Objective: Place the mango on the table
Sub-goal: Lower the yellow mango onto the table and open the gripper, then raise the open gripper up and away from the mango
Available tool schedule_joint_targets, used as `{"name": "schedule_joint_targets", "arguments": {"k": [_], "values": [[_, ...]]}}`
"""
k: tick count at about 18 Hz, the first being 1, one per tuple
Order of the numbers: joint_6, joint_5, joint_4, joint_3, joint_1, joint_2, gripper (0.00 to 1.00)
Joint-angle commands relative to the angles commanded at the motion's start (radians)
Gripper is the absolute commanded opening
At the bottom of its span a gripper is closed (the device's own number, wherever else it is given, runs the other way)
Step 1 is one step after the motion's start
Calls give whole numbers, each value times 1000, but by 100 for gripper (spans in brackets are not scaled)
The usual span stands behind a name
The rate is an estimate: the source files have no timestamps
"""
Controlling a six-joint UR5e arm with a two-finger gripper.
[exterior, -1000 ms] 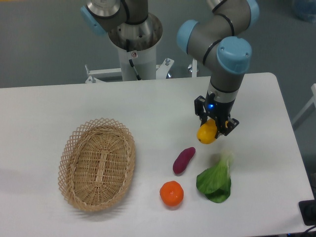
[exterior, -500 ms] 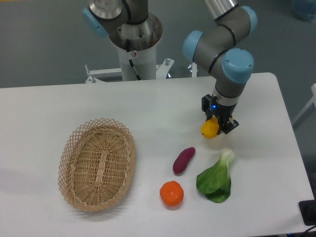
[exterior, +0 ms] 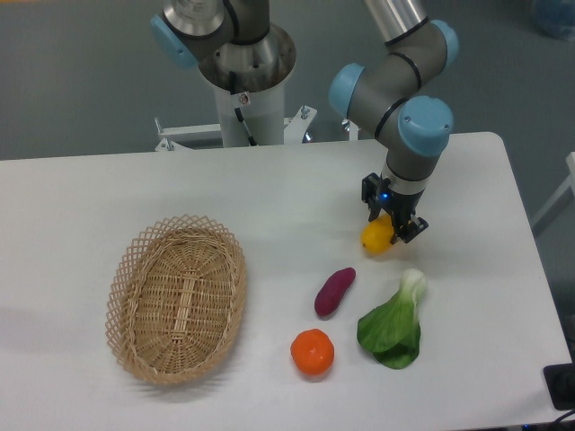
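- White table (exterior: 135, 184) w/ rounded corners carries everything.
- Wicker basket (exterior: 177, 298): oval, left half, nearer front edge.
- Purple sweet potato (exterior: 334, 291): right of centre, lying tilted.
- Tangerine (exterior: 312, 351): near front edge, just below potato.
- Leafy green veg (exterior: 393, 326): right of tangerine, white stalk end pointing toward back edge.
- Mango (exterior: 377, 235): right half, above potato; can't tell if touching tabletop.

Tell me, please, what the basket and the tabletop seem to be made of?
The basket looks like woven wicker or rattan: tan strands in an open lattice rim and a tighter woven floor, with a dry matte finish. The table looks like a white laminate or painted board, smooth and matte with only soft reflections; the core material cannot be told.
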Motion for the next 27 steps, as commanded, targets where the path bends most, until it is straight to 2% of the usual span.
{"name": "schedule_joint_targets", "arguments": {"k": [2,6,10,14,18,25,27], "values": [[0,-2,2,2,0,0,100],[-8,-3,-3,37,0,17,100],[-53,-12,-50,102,-2,48,100],[-178,-81,-207,257,-26,48,100],[-297,-127,-274,380,-41,48,100],[-313,-117,-472,561,-31,54,100],[-310,-110,-492,586,-26,54,100]]}}
